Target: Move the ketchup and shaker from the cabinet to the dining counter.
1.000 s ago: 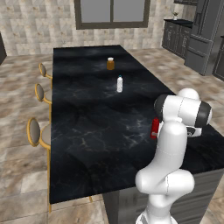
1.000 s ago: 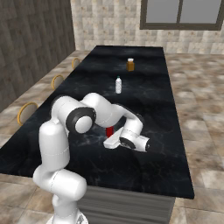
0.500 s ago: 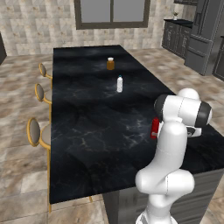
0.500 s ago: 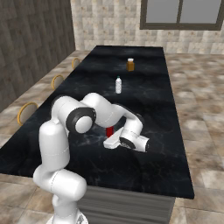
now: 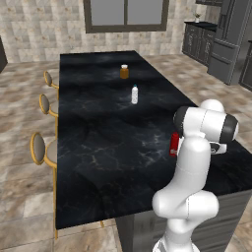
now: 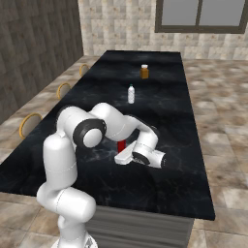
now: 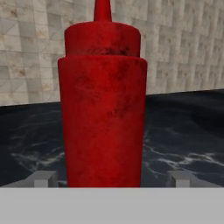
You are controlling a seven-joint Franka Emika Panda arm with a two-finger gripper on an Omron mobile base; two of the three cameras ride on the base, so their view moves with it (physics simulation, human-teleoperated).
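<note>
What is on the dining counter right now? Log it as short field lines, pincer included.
ketchup: upright on the dining counter, near its right edge, red bottle close in front of the hand camera
pincer: open, a finger tip on each side of the ketchup, gaps visible
amber jar: far end of counter
white bottle: mid-counter, upright
stools: along the left side

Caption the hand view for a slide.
Ketchup stands upright on the dining counter, between the open gripper's fingertips.

Kitchen: island counter (image 5: 98,142), stools (image 5: 42,150).
</note>
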